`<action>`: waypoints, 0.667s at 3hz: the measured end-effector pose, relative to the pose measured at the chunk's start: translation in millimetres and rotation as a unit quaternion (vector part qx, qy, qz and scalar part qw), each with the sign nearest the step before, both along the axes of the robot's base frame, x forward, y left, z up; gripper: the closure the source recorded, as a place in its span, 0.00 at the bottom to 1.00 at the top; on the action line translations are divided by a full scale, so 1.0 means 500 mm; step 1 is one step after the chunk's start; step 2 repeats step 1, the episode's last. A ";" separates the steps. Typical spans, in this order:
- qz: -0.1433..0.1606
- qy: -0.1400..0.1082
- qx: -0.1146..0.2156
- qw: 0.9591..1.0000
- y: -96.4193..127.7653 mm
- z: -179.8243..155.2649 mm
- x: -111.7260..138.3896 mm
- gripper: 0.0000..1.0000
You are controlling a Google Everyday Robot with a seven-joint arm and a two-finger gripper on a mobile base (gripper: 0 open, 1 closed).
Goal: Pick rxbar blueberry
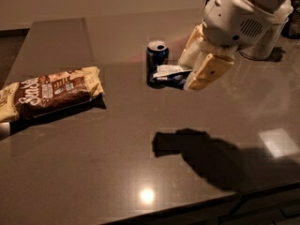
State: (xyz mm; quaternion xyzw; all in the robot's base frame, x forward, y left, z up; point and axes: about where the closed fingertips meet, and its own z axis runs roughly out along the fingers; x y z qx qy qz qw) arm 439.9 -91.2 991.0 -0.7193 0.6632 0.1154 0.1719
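Note:
The rxbar blueberry [169,75] is a small flat bar with a dark blue wrapper and a white band. It is held in the air between my cream-coloured fingers [208,72], well above the dark table [117,139]. Its free end sticks out to the left, in front of the dark blue drink can [156,63]. My gripper [191,69] is shut on the bar, up and right of the table's middle. The bar's shadow lies on the table below it.
A large brown-and-cream snack bag [49,92] lies at the left of the table. The blue can stands upright just behind the held bar. The table's front edge runs along the bottom right. A dark object [293,20] sits at the far right.

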 end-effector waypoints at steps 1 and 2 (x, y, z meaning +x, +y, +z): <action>-0.004 -0.009 0.004 1.000 0.007 -0.001 0.011 1.00; -0.004 -0.009 0.004 1.000 0.007 -0.001 0.011 1.00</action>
